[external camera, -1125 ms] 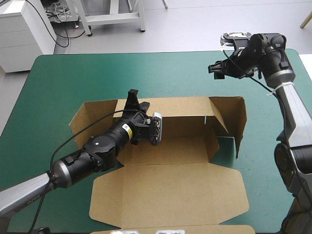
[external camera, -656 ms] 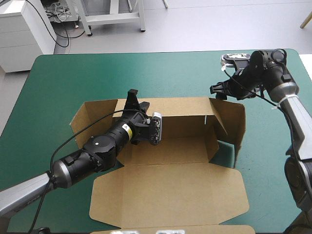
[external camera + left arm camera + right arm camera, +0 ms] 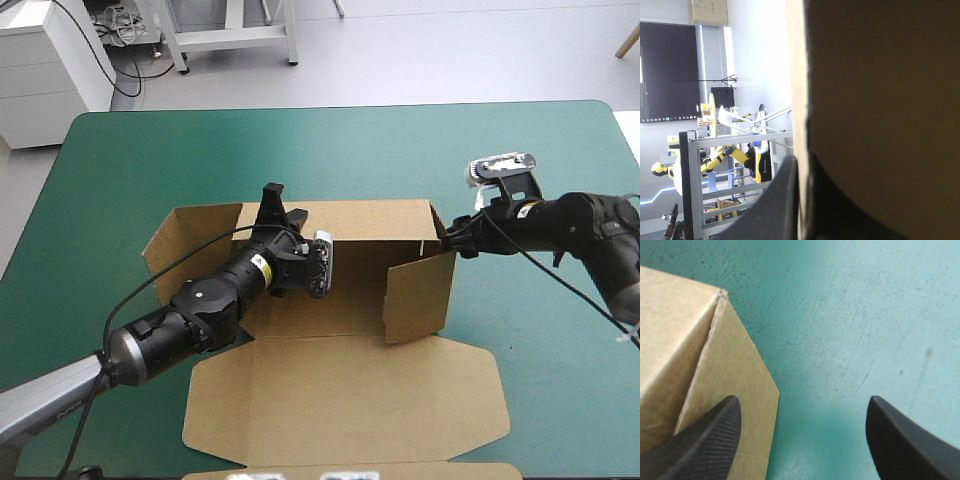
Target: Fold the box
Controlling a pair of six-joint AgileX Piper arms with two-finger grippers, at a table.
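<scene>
Halfway, perhaps: your left gripper (image 3: 272,200) pinches the box (image 3: 340,300) back wall (image 3: 370,215), right gripper (image 3: 452,232) gapes; 9 o'clock wall (image 3: 190,240), lid (image 3: 350,400) undone.

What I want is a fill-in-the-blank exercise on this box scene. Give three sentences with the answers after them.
1. The left end effector is shut on the ___ wall of the brown box.
2. The right end effector, beside the box's right far corner, has its fingers ___.
3. The box's lid lies ___ on the teal-green cover, toward the table's near edge.

Missing words: far; open; flat.
</scene>
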